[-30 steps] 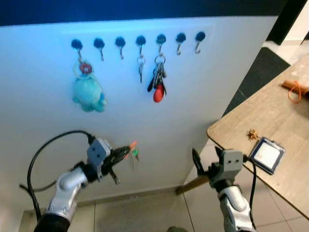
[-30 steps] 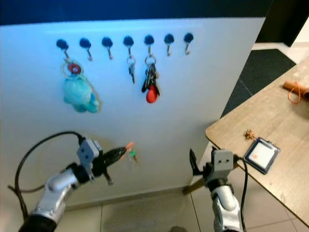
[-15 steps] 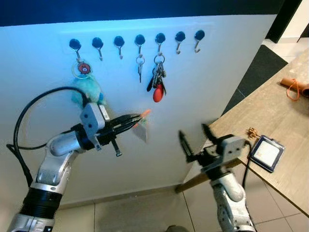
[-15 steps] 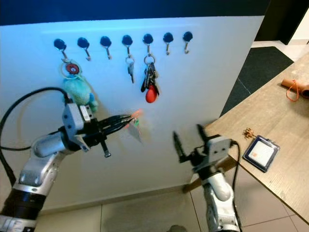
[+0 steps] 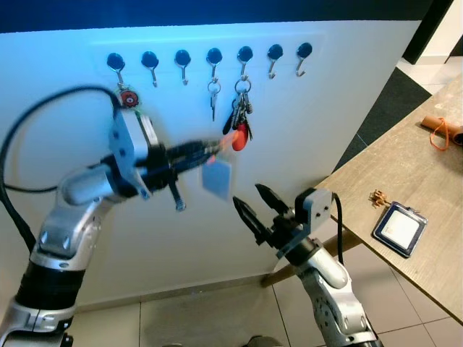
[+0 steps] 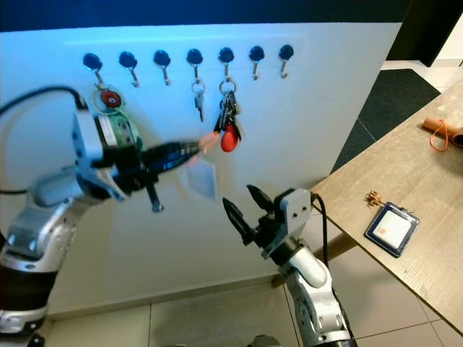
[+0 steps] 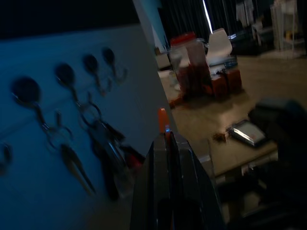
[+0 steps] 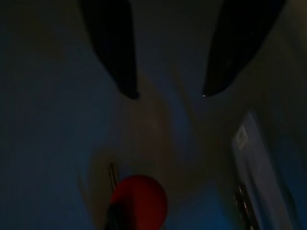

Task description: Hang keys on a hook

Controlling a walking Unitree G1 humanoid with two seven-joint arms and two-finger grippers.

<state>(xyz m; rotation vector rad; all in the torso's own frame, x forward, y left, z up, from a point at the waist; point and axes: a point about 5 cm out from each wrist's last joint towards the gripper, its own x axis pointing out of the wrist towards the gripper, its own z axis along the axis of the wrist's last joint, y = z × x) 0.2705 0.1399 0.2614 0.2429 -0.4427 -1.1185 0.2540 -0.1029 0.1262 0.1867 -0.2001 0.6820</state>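
My left gripper is raised in front of the white wall, shut on a key set with an orange tag and a blurred pale fob swinging below it. In the left wrist view the shut fingers point past the hooks, the orange tag sticking out past them. A row of black hooks runs along the wall's top. One holds a single key, another a bunch with a red fob. My right gripper is open, lower down, near the wall.
A red ring hangs from the leftmost hook, partly behind my left arm. Two bare hooks end the row at the right. A wooden table at the right carries a card holder and an orange-corded item.
My left arm has lifted the key set from waist height up and right, close under the hooks. My right gripper has risen and swung left, still open.
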